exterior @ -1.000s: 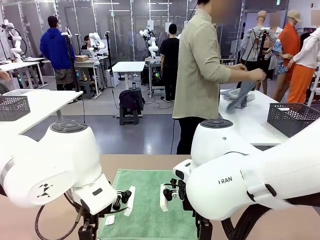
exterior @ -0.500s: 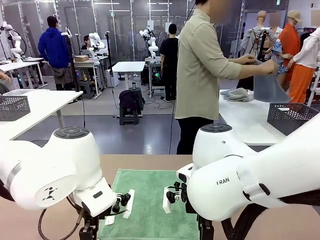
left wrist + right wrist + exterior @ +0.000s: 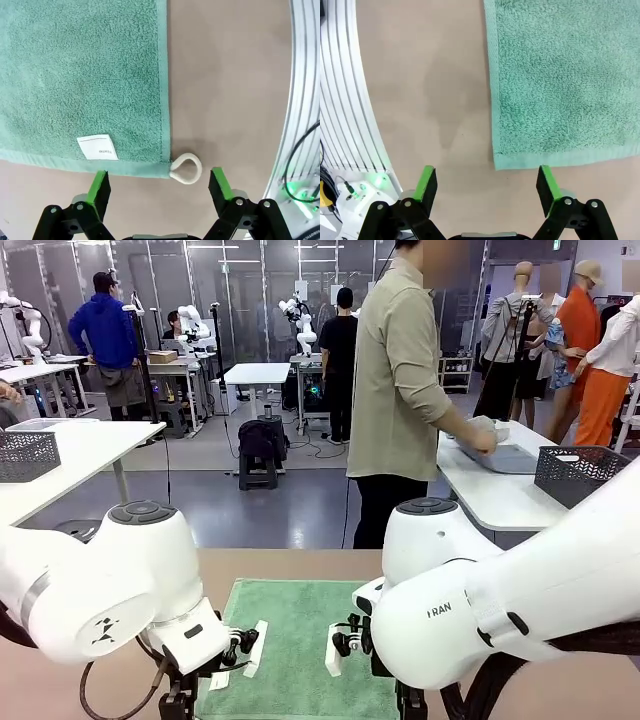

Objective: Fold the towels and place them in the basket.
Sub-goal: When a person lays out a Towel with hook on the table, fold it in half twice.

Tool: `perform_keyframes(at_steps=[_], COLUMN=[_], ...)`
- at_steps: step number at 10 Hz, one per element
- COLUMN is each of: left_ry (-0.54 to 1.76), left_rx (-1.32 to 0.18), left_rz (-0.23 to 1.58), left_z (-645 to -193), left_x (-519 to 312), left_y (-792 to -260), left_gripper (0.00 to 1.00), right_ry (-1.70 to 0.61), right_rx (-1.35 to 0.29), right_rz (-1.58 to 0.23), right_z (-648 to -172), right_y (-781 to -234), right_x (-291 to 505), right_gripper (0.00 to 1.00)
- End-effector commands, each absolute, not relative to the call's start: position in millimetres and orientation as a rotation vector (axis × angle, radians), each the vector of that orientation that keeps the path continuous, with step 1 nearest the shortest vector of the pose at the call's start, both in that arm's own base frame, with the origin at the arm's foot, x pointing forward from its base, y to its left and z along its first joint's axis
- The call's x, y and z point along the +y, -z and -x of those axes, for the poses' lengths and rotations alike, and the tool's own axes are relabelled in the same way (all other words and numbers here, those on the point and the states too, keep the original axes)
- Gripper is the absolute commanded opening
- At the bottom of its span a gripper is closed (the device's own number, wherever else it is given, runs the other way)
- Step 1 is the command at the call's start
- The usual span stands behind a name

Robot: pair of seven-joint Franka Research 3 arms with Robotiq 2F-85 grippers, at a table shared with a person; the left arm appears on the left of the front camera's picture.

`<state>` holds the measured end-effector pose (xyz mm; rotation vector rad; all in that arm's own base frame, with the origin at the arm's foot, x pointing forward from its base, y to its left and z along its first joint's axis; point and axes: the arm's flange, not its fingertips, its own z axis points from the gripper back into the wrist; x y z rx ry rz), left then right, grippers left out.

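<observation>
A mint green towel point(image 3: 300, 645) lies flat on the brown table between my two arms. In the left wrist view my left gripper point(image 3: 160, 185) hangs open just above the towel's point(image 3: 85, 75) near corner, where a white label point(image 3: 96, 147) and a cream hanging loop point(image 3: 186, 168) show. Over the towel's point(image 3: 560, 80) other near corner, my right gripper point(image 3: 485, 185) is open too, with the corner between its green pads point(image 3: 426, 182). Nothing is held. The basket on this table is out of view.
Both white arms point(image 3: 110, 590) crowd the near edge of the table. A person in an olive shirt point(image 3: 400, 380) stands at the far side, handling a grey cloth at another table that carries a dark wire basket point(image 3: 580, 475). A metal rail point(image 3: 302, 90) borders the table edge.
Both arms have shifted slightly lower and nearer the towel's near edge. The person has laid the grey cloth down on the other table.
</observation>
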<state>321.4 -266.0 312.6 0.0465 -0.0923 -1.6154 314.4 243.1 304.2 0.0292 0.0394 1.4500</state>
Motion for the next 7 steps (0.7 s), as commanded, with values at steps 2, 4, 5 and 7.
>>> perform_keyframes(at_steps=[2, 4, 5, 7], left_ry=[1.635, 1.637, 1.640, 1.644], left_rx=[-0.111, -0.115, -0.120, -0.115], left_rz=[-0.061, -0.055, -0.053, -0.046], left_z=[-300, -301, -301, -303], left_x=[-237, -237, -237, -237], left_y=[-294, -290, -289, -284], left_gripper=[1.00, 1.00, 1.00, 1.00], right_ry=[-1.451, -1.454, -1.458, -1.469], right_rx=[0.015, 0.015, 0.010, 0.000], right_rz=[-0.005, -0.001, 0.002, 0.006], right_z=[-288, -287, -286, -285], right_y=[-284, -278, -276, -273], right_x=[228, 229, 230, 230], right_gripper=[1.00, 1.00, 1.00, 1.00])
